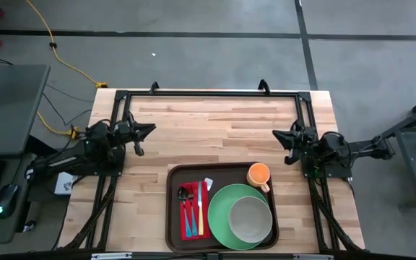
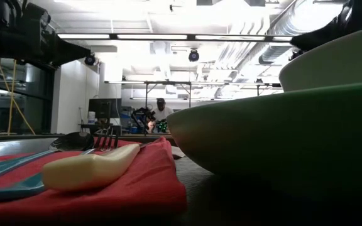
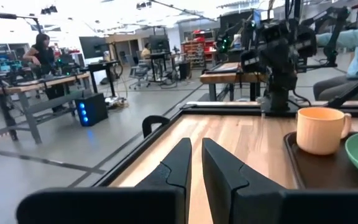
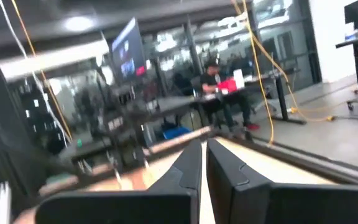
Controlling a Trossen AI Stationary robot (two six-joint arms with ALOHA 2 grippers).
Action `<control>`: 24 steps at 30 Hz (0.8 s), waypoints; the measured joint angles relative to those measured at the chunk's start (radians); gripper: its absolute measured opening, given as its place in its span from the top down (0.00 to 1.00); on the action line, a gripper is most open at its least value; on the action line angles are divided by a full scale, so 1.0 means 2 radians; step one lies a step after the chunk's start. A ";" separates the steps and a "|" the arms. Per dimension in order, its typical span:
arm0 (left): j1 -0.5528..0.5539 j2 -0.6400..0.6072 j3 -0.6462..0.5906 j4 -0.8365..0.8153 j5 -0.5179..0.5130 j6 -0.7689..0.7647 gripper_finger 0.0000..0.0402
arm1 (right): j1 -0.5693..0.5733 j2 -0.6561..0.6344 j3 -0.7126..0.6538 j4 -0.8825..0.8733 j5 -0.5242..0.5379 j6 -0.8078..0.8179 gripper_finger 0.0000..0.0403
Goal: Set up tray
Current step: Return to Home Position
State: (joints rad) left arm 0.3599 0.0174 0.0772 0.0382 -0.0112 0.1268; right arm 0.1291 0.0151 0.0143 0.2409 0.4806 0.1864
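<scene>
High view: tray (image 1: 226,175) well apart from both, nearer right tool (image 1: 275,134) than left tool (image 1: 150,130); both tools closed, empty.

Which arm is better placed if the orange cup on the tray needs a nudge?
Right. The orange cup sits at the tray's right edge, close to the right gripper; the left gripper is across the table.

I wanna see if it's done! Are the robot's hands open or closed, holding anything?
Left gripper: closed, empty, at the table's left side.
Right gripper: closed, empty, at the table's right side.
</scene>
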 joint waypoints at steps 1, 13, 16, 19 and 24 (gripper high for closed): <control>0.000 0.000 0.000 -0.004 0.000 0.000 0.83 | 0.000 0.000 0.000 0.006 0.004 0.006 1.00; 0.000 0.000 0.000 -0.022 0.000 0.000 0.83 | 0.000 0.000 0.001 0.016 0.032 0.084 1.00; 0.000 0.000 0.000 -0.022 0.000 0.000 0.83 | 0.000 0.000 0.001 0.015 0.034 0.083 1.00; 0.000 0.000 0.000 -0.024 0.000 0.000 0.83 | 0.000 0.000 0.001 0.016 0.034 0.082 1.00; 0.000 0.000 0.000 -0.024 0.000 0.000 0.83 | 0.000 0.000 0.001 0.015 0.034 0.082 1.00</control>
State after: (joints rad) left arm 0.3599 0.0170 0.0765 -0.0101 -0.0113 0.1265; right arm 0.1291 0.0143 0.0162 0.2714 0.5484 0.3511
